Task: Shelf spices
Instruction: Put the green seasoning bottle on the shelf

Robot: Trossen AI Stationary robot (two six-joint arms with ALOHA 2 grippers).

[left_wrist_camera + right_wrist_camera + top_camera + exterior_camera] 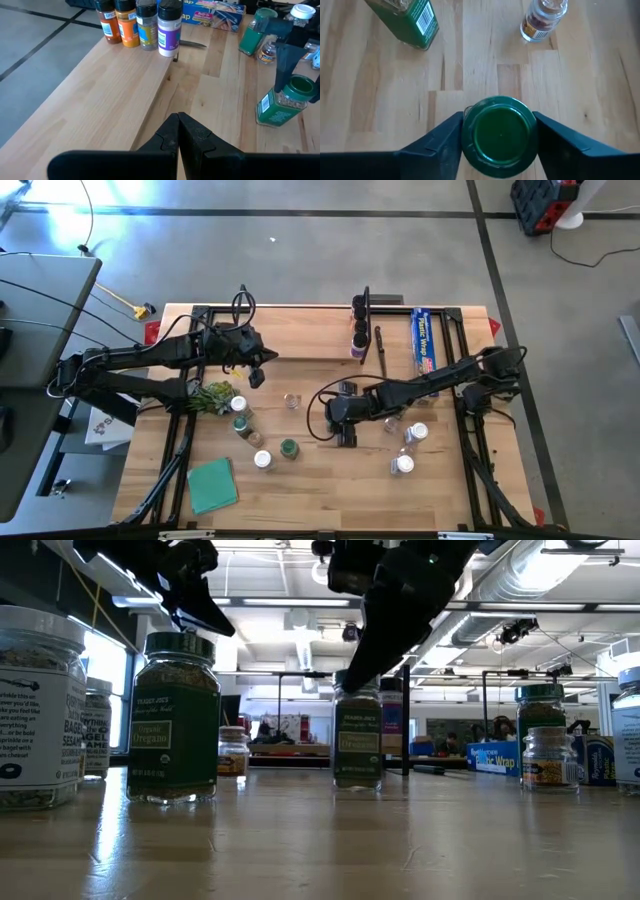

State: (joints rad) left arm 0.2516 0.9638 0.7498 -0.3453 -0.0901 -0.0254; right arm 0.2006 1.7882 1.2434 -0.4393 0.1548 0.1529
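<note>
My right gripper [499, 137] is near the table's middle, shut on a green-lidded spice jar [347, 423] that stands on the tabletop [357, 745]. My left gripper [178, 137] is shut and empty, hovering above the near edge of the light-wood shelf board [300, 335]. Several jars [150, 22] stand in a row on the shelf's right part beside a black wire frame [362, 305]. Other jars stand on the table in two groups, left of centre [250, 430] and right of centre [408, 448]. My right gripper pinches the jar's round green lid [500, 134] between its two fingers, one finger [447, 142] on each side of the rim. It comes from above, pointing down. The jar is upright, with its base on the table [357, 785].
A blue wrap box [424, 340] lies at the shelf's right end, with a dark pen-like stick [380, 350] beside it. A green leafy bunch [208, 395] and a green flat pad [212, 485] lie on the table's left. A clear jar [542, 20] and a green jar [407, 17] stand close ahead of my right gripper.
</note>
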